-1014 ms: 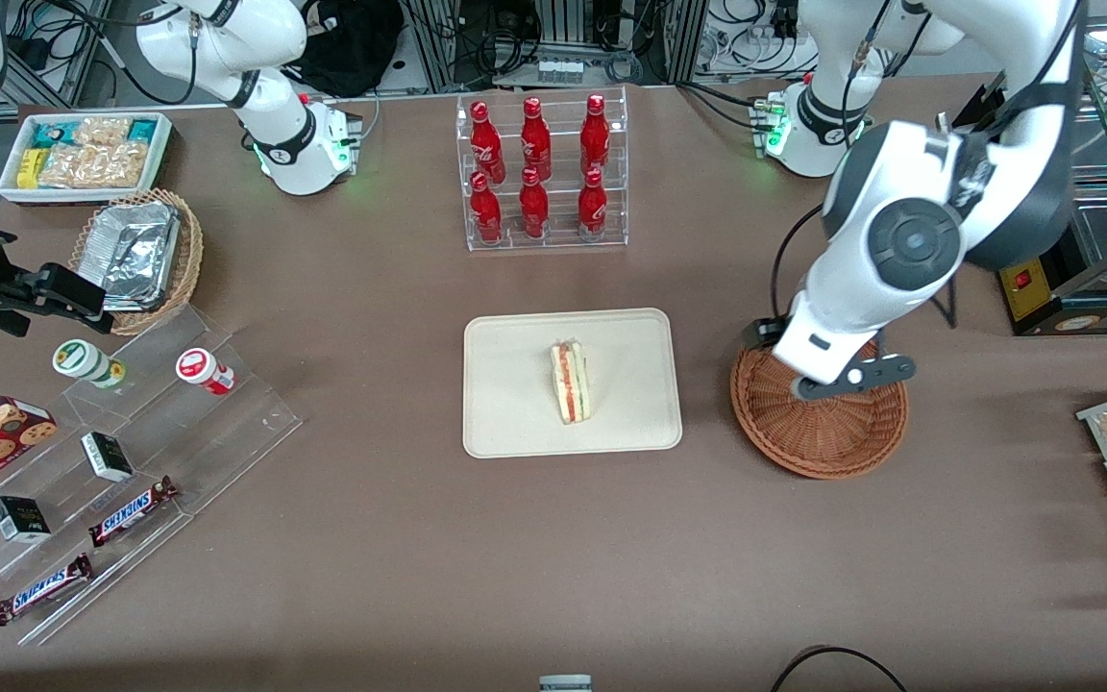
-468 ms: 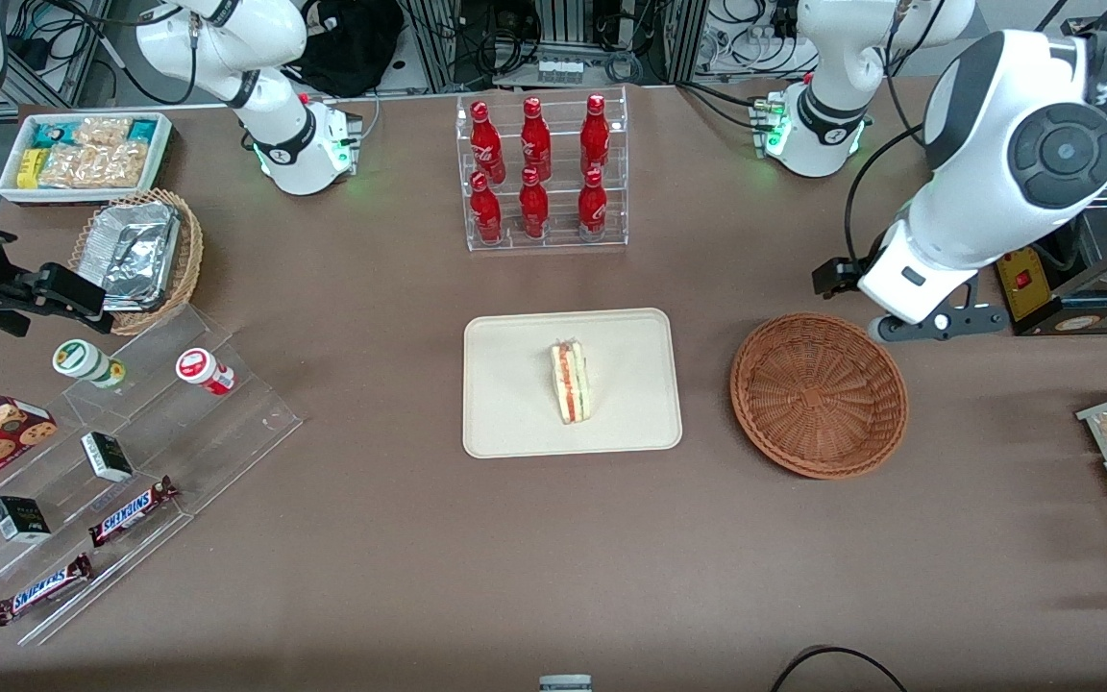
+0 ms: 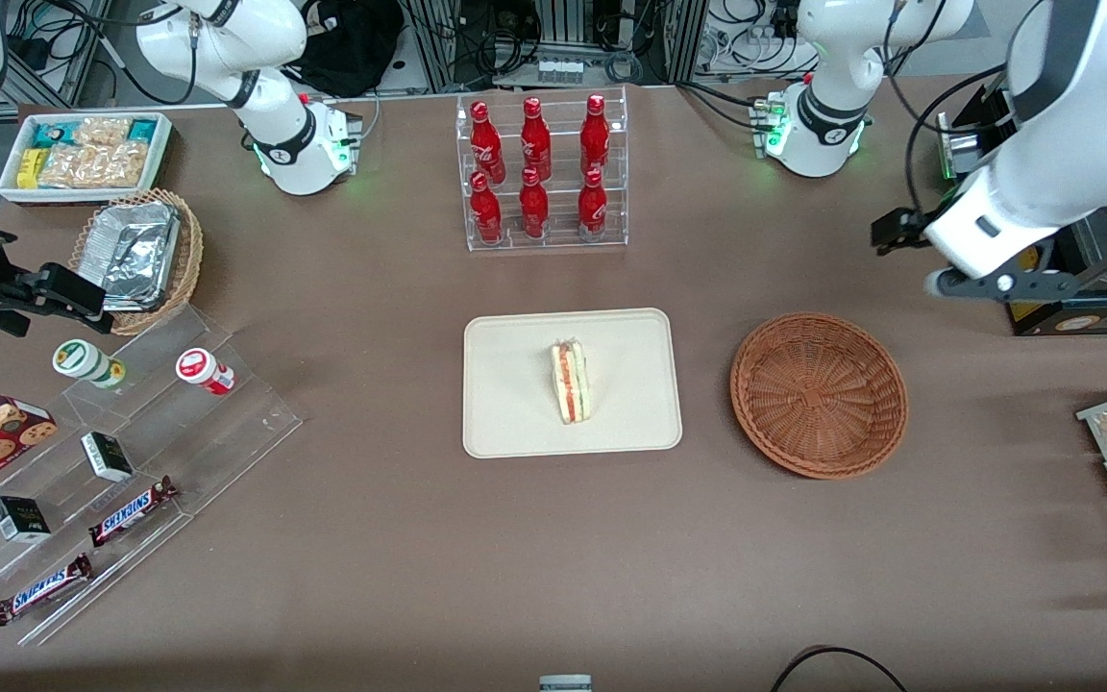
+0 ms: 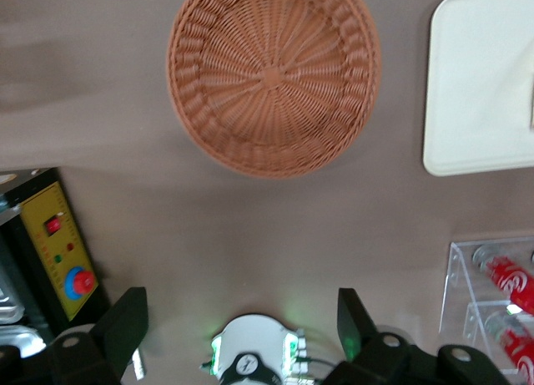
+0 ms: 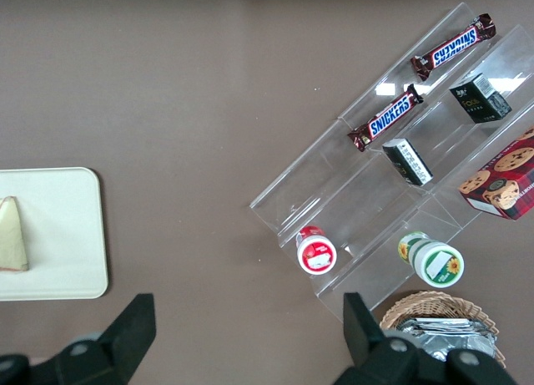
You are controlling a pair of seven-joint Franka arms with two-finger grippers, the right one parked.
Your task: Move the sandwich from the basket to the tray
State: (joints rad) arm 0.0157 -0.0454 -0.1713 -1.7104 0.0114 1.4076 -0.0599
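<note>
Brown matte tabletop (image 3: 371,577), shop-style layout, with a clear rack of red bottles (image 3: 539,173) farther from the front camera than the work area. Sandwich (image 3: 570,381) lies on the cream tray (image 3: 515,423), roughly mid-tray, red and green filling edge showing, well inside the rim on all sides. Reddish-brown wicker basket (image 3: 818,394) sits beside the tray toward the working arm's end of the table; its weave shows bare in both the front and left wrist views (image 4: 274,72), nothing in it. Left gripper (image 3: 996,284) hangs raised above the table, clear of the basket and farther from the front camera than it, near a dark box with a yellow control panel (image 4: 62,251). Its two fingers (image 4: 123,326) stand spread wide apart in the wrist view, nothing between them: released. Judgement: placement looks finished; step in hand is the retreat. To do it well, the arm should keep its height so the fingers pass well over the basket rim, stay off the box close beside the gripper, and avoid sweeping low toward the tray, where a nudge could tip the wedge. Sandwich appears stable on its side, so no correction seems called for.
</note>
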